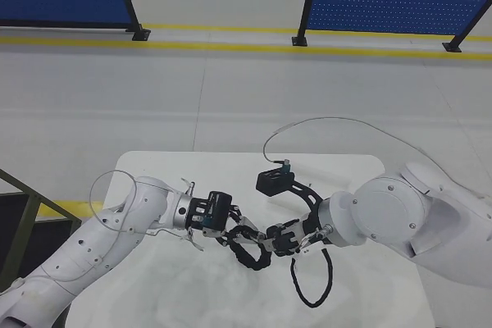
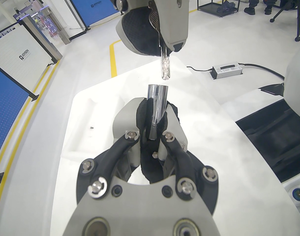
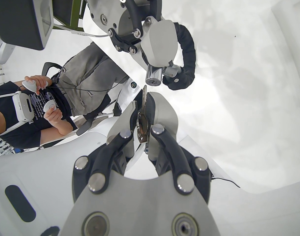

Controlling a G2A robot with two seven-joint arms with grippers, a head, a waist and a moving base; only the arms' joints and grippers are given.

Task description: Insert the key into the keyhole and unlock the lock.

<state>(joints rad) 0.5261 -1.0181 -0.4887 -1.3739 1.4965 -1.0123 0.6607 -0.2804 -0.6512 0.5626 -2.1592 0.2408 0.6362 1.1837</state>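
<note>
1. My left hand (image 2: pixel 153 109) is clenched on the lock (image 2: pixel 157 101), gripping its chrome barrel between the black pads, with the barrel's open end sticking out past the fingertips.
2. The lock's black cable loop (image 3: pixel 189 50) curves out from the side of the barrel and hangs beside that hand.
3. My right hand (image 3: pixel 142 106) is clamped on the head of the key (image 3: pixel 144 96), with the blade pointing out towards the lock.
4. The key's tip sits just beside the keyhole (image 3: pixel 153 82) in the barrel's end face; a small gap shows between them, so the key is not in.
5. Both hands meet over the middle of the white desk (image 1: pixel 189 287), left hand (image 1: pixel 230 230) on the left, right hand (image 1: pixel 279 239) on the right, with the loop (image 1: pixel 248 250) between them.
</note>
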